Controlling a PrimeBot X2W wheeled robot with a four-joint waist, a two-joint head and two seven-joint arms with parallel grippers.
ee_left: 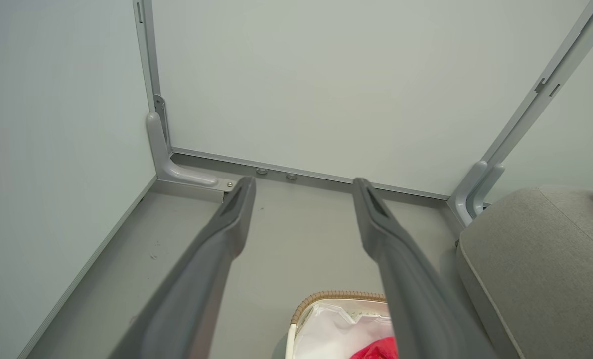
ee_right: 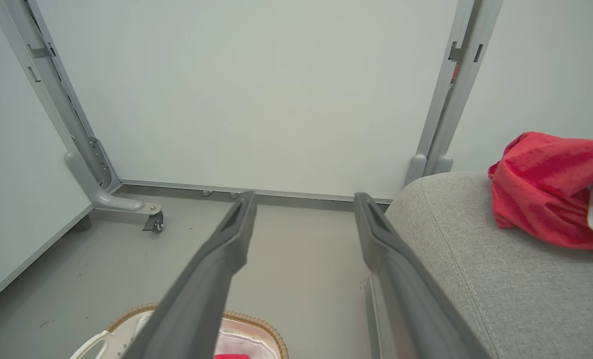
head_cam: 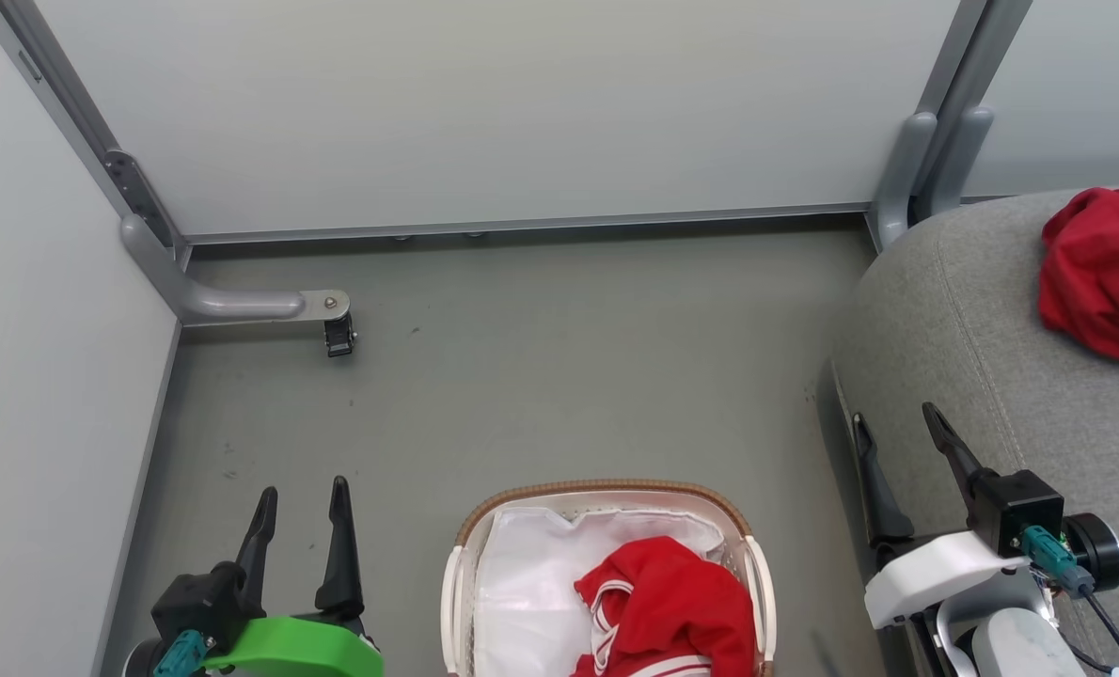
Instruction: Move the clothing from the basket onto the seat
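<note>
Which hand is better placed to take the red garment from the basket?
Probably the right hand: open, nearer the garment in the right half of the basket, and beside the seat.

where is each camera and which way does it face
Head view: on head, facing down at basket and seat; left end effector and right end effector show, both open.
Left wrist view: left wrist, facing wall along own fingers.
Right wrist view: right wrist, same wall, own fingers.
Shared: both wrists see basket, seat.
</note>
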